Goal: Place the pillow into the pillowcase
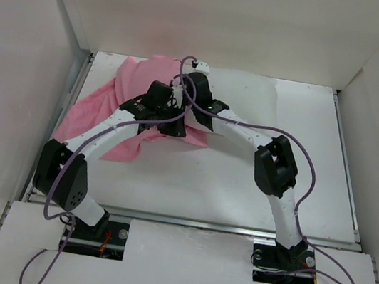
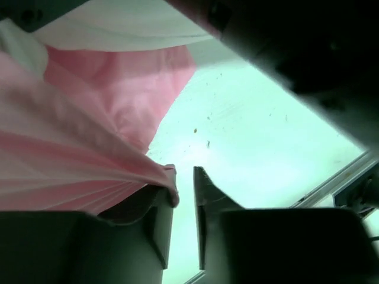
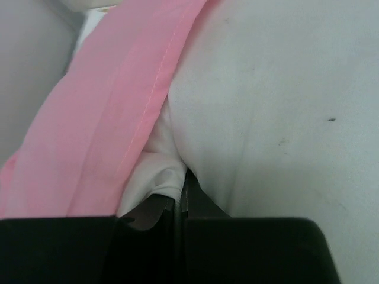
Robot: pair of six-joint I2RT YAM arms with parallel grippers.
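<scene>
The pink pillowcase (image 1: pixel 84 122) lies bunched at the back left of the table, with the white pillow (image 1: pixel 254 98) beside it at the back centre. My right gripper (image 1: pixel 182 89) reaches in where the two meet. In the right wrist view this gripper (image 3: pixel 180 198) is shut on a fold of the pillow (image 3: pixel 266 106), and the hem of the pillowcase (image 3: pixel 106 118) runs along its left. My left gripper (image 2: pixel 183 177) stands slightly open with bare table showing through the gap. The pillowcase (image 2: pixel 89 136) drapes over its left fingertip (image 2: pixel 169 183) only. In the top view the left gripper (image 1: pixel 172 126) sits at the fabric's near edge.
White walls enclose the table (image 1: pixel 240 186) on three sides. A metal rail (image 1: pixel 191 221) runs along the near edge in front of both arm bases. The right arm's elbow (image 1: pixel 276 166) and its purple cable arch over the middle of the table.
</scene>
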